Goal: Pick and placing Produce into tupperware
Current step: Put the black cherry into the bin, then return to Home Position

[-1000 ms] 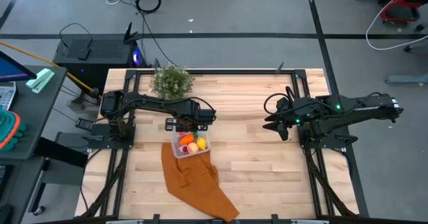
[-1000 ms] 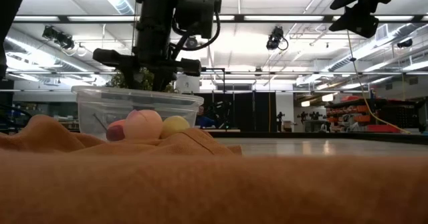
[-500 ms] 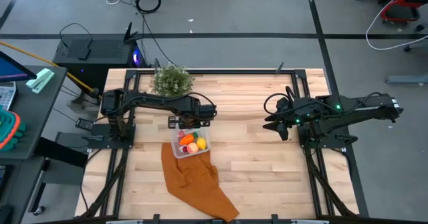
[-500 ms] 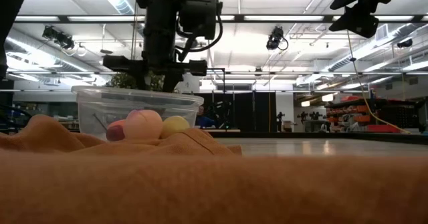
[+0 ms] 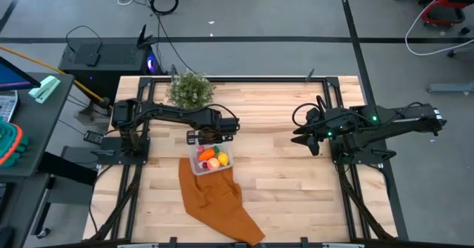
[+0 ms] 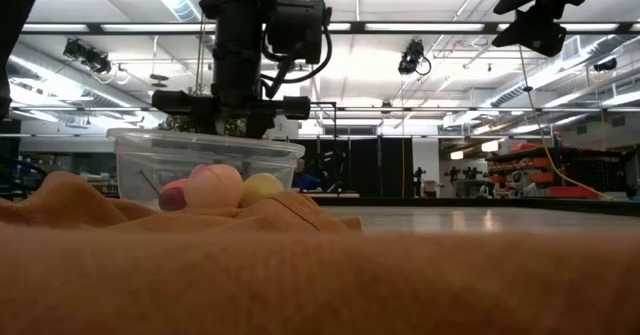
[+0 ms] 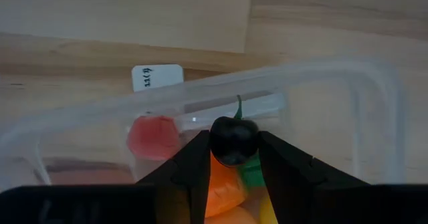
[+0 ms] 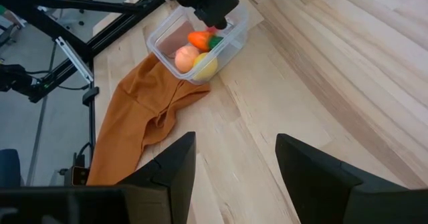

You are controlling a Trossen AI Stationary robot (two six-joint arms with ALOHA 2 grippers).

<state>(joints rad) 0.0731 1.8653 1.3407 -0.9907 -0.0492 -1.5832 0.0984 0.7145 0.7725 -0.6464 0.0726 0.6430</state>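
While right gripper [image 5: 298, 137] waits far right, fingers spread, left gripper [image 7: 234, 158] pinches dark cherry [image 7: 234, 138] over tupperware [image 5: 197, 164] holding carrot [image 8: 199, 39], lemon [image 8: 206, 66].

Both arms are matte black, built of jointed tubular links on black frame rails, the left arm [image 5: 167, 113] trailing looped black cables near its wrist, the right arm [image 5: 378, 122] showing a small green indicator light and a coiled black cable by its wrist.
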